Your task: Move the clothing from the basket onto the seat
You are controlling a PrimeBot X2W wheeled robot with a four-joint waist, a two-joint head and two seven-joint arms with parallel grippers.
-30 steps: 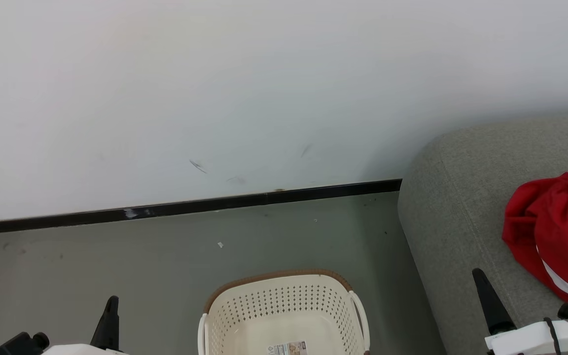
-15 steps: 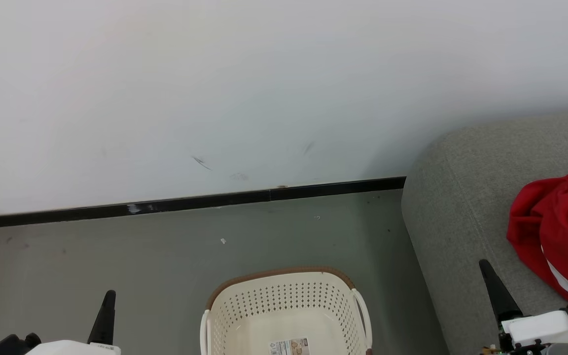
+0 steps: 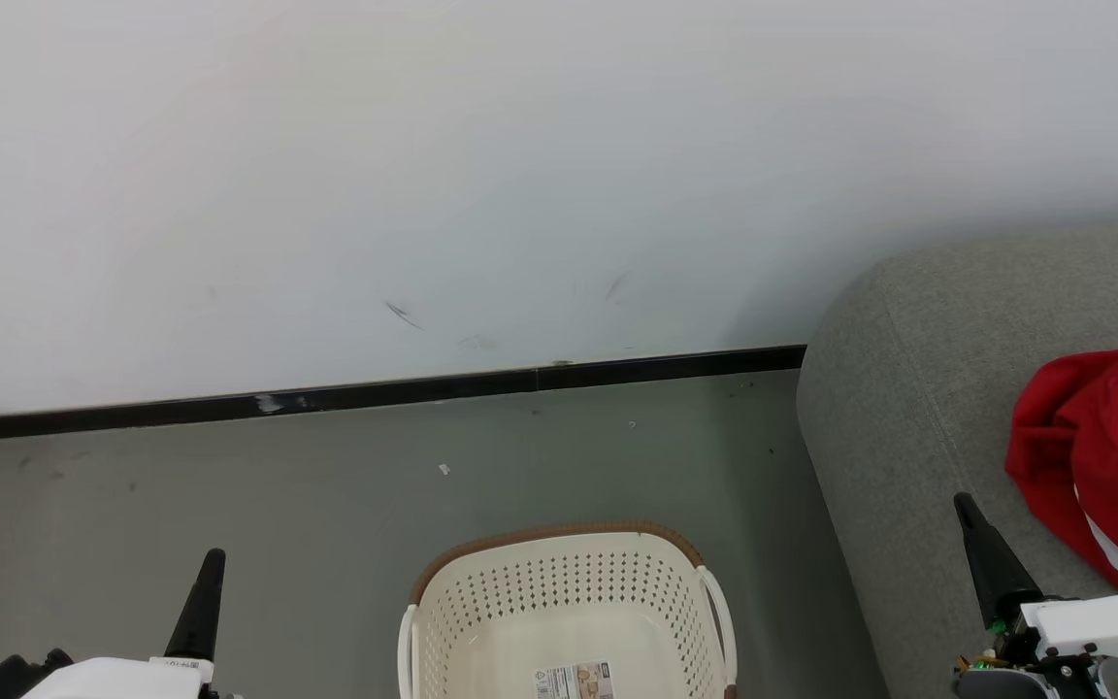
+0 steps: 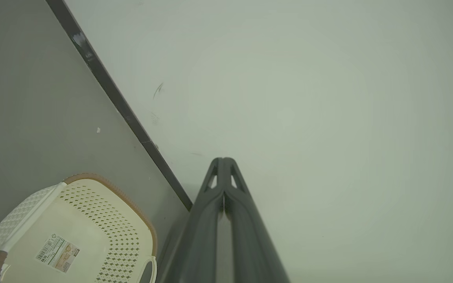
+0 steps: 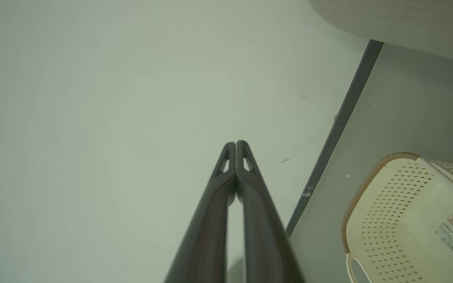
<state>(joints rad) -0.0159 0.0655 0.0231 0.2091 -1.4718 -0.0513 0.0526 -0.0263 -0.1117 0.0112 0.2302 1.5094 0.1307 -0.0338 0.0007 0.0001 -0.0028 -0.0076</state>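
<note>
The cream basket (image 3: 481, 621) stands on the floor at the bottom middle of the head view, and its inside holds just a paper label (image 3: 574, 682). Red clothing (image 3: 1093, 456) with a white stripe lies on the grey seat (image 3: 908, 388) at the right edge. My left gripper (image 3: 208, 568) is shut at the lower left, left of the basket. My right gripper (image 3: 967, 515) is shut over the seat, just left of the clothing. The wrist views show the left gripper (image 4: 223, 161) and the right gripper (image 5: 236, 144) with fingertips pressed together and nothing between them, and the basket (image 4: 104, 214) (image 5: 383, 196) below.
A white wall (image 3: 520, 175) with a black skirting strip (image 3: 375, 393) runs across the back. Grey floor (image 3: 326, 505) lies between the wall and the basket. The seat's rounded corner stands close to the basket's right side.
The head view has shifted slightly, so everything sits a little to the right. Both grippers stand a bit higher in it, still shut.
</note>
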